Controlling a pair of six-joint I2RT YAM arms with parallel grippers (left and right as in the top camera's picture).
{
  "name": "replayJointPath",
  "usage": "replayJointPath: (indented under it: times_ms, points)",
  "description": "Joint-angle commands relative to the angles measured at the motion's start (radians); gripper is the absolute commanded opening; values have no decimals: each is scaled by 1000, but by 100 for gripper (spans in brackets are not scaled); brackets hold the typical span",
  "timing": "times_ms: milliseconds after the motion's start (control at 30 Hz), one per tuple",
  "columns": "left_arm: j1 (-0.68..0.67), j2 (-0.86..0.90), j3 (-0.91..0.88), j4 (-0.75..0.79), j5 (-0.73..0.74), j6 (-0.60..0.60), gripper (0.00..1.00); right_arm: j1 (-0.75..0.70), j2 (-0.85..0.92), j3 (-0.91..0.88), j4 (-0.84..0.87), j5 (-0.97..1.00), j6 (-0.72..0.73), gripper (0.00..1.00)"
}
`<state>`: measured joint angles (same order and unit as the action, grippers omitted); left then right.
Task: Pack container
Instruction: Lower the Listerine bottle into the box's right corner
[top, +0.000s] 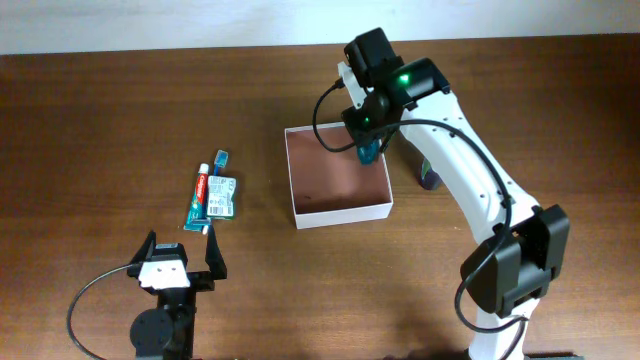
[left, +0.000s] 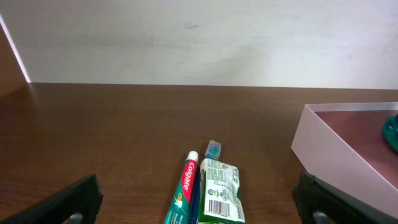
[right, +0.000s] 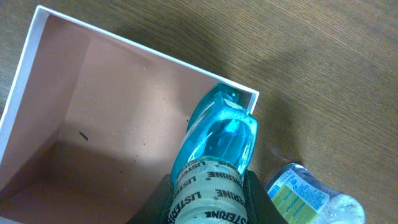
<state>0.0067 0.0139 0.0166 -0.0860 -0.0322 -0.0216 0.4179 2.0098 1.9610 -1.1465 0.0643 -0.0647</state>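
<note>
From above, the right arm hides most of the Listerine bottle (top: 367, 152), and only a bit of blue-green shows. The container (top: 338, 175) sits on the table (top: 120, 120), right of the middle. A second bottle (top: 428, 180) stands just right of it, half hidden by the arm and cut off in the right wrist view. That view shows the right claw (right: 205, 202) closed tight on the Listerine bottle, whose bottom end is over the container's far right corner. The left claw (top: 183, 253) is wide open and holds nothing. Only the left wrist view lets you read "Colgate" on the tube (left: 185, 186). Beside it is a green packet (left: 219, 190) — a toothbrush (left: 213, 148) pokes out, mostly hidden by them.
</note>
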Motion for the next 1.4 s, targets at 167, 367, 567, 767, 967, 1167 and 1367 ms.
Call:
replayJointPath:
  times_ms: [167,367,567,767,967,1167,1367]
  points:
    - [-4,-8,-8,3,14,16,99,0,-4,-24,46,23,-7,15]
    - [-4,-8,-8,3,14,16,99,0,-4,-43,74,23,-7,15]
    - [-4,-8,-8,3,14,16,99,0,-4,-43,82,23,-7,15]
    - [-4,-8,-8,3,14,16,99,0,0,-43,84,23,-22,15]
    - [-4,-8,-8,3,14,16,99,0,9,-43,61,23,-144,19]
    - [-4,-8,-8,3,14,16,99,0,9,-43,61,21,-164,19]
    - [-4,-8,-8,3,14,16,99,0,10,-43,63,19,-164,19]
